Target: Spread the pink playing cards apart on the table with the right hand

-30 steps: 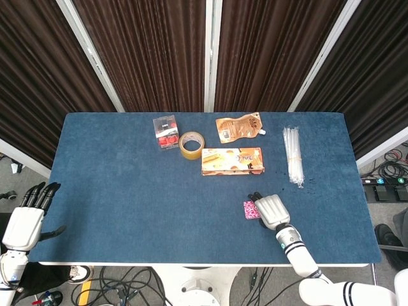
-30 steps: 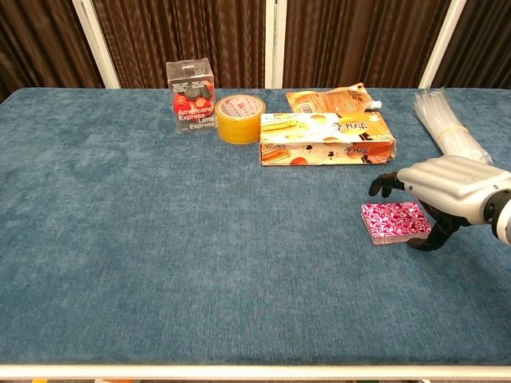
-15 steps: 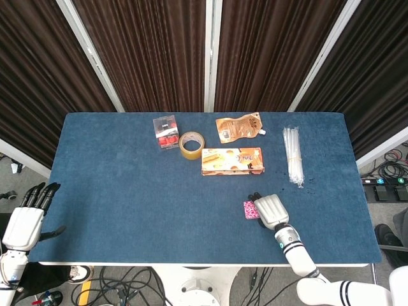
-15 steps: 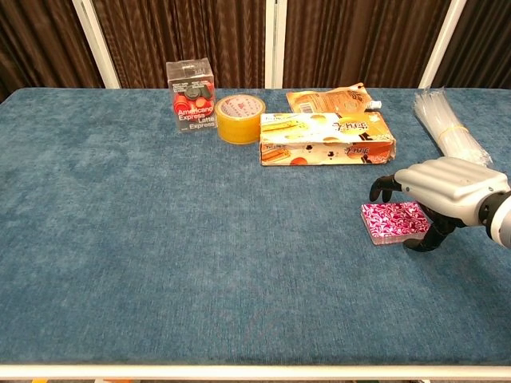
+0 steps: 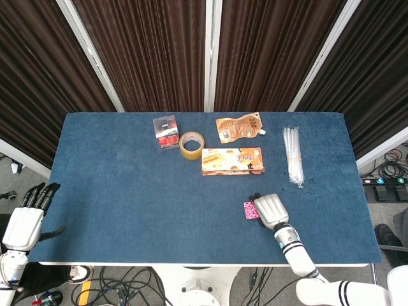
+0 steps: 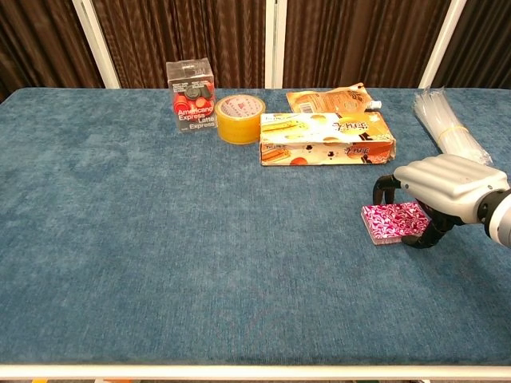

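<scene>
A wide stretch of bare blue table [image 6: 160, 263] fills the left half and the whole bottom of the chest view, open to a hand. Obstacles sit in a row near the top centre: a clear box of red items [image 6: 193, 95], a roll of yellow tape [image 6: 239, 118] just beside it, a long orange carton [image 6: 327, 139] and an orange pouch [image 6: 331, 99] behind it. A bundle of clear plastic sticks [image 6: 447, 128] lies at the upper right edge. At centre right, the pink playing cards [image 6: 393, 221] lie flat, with the right hand [image 6: 447, 187] arched over their right side. Open cloth separates the cards from the carton above them.
</scene>
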`<control>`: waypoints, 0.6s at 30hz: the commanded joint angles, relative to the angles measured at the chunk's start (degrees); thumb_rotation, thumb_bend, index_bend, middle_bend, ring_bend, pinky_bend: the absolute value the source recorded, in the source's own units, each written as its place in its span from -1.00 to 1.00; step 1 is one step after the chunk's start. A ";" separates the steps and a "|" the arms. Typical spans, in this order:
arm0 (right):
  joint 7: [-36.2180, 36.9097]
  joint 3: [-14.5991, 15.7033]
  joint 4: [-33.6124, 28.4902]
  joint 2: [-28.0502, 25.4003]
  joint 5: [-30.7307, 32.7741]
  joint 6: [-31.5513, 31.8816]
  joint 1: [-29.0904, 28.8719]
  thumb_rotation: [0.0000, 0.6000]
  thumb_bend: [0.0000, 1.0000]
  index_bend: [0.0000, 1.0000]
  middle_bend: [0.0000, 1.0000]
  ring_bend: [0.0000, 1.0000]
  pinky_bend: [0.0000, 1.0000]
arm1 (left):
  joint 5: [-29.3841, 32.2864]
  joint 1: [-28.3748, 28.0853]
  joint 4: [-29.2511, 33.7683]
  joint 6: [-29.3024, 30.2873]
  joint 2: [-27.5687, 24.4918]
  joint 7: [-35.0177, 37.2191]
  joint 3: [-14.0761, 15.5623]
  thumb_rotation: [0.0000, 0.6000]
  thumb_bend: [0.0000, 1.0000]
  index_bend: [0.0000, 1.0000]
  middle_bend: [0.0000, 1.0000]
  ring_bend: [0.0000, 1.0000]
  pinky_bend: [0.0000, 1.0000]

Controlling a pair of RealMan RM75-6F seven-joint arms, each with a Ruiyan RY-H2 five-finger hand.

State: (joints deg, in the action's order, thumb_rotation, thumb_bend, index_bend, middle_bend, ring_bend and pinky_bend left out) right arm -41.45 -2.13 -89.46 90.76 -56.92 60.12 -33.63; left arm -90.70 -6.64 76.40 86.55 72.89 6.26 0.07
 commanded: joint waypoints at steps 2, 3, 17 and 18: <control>-0.04 0.06 0.24 0.18 0.08 0.08 -0.06 1.00 -0.59 -0.29 -0.34 0.33 0.52 | 0.03 0.02 -0.15 -0.02 0.07 0.07 0.00 1.00 -1.00 -0.89 -0.86 -1.00 -0.79; -0.07 0.07 0.30 0.24 0.13 0.09 -0.08 1.00 -0.58 -0.28 -0.33 0.33 0.52 | 0.03 0.02 -0.19 0.00 0.09 0.11 -0.01 1.00 -1.00 -0.89 -0.86 -1.00 -0.79; 1.51 -0.21 0.41 0.32 -1.72 1.60 0.22 1.00 -0.45 -0.16 -0.20 0.34 0.52 | 0.16 0.05 -0.45 -0.06 0.17 0.50 -0.06 1.00 -1.00 -0.89 -0.86 -1.00 -0.79; 1.69 -0.29 0.32 0.27 -1.86 1.65 0.22 1.00 -0.45 -0.16 -0.19 0.34 0.52 | 0.19 0.03 -0.44 -0.06 0.16 0.50 -0.10 1.00 -1.00 -0.89 -0.86 -1.00 -0.79</control>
State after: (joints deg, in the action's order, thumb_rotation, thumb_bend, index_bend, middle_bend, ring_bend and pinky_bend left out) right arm -39.81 -2.37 -89.09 91.07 -58.72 61.74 -33.42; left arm -90.51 -6.60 75.96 86.50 73.04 6.76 -0.03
